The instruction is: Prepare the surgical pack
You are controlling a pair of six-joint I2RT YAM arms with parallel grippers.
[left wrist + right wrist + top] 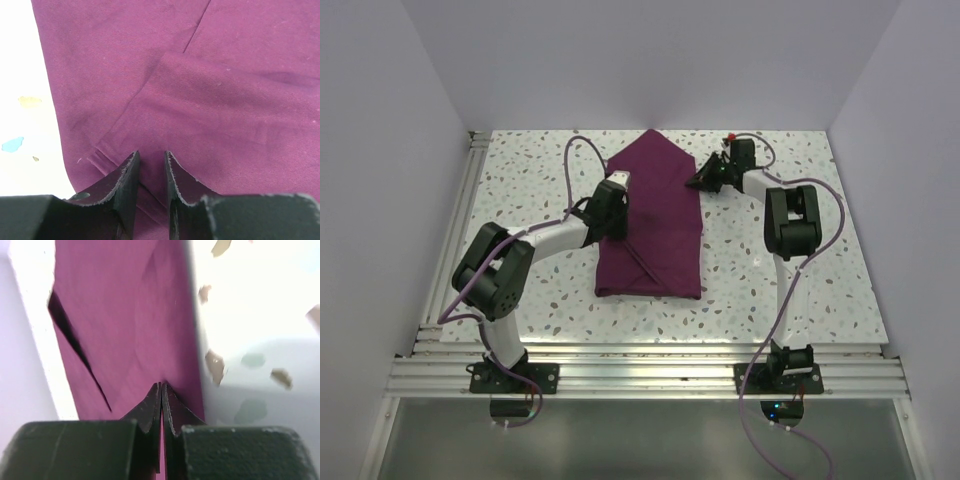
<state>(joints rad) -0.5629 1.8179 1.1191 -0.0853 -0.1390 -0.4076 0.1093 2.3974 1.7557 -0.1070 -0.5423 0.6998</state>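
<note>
A white stone-flecked table top (520,190) fills the floor of a pale-walled booth, with a ribbed aluminium rail (640,375) along its near edge.

In the middle of the table lies the surgical pack (660,225), a deep plum-purple woven cloth folded into a flat oblong. Its far end runs to a point and its near edge is straight. It rests flat on the table between the two arms. A dark diagonal slit shows where one layer overlaps another near its left half.

The black and white left arm (535,240) reaches in from the left and over the cloth's left edge. The matching right arm (790,225) bends round from the right towards the cloth's upper right edge. A thin purple cable (575,150) loops above the left arm.

The left gripper (151,155) points down onto the cloth just beside a raised fold line. Its two black fingers stand a narrow gap apart, with purple fabric showing between them.

The right gripper (161,386) sits at the cloth's right border, where the fabric meets the speckled top. Its fingertips are pressed together. A sliver of purple shows between them, so they seem to pinch that edge, though the blur leaves this unsure.
</note>
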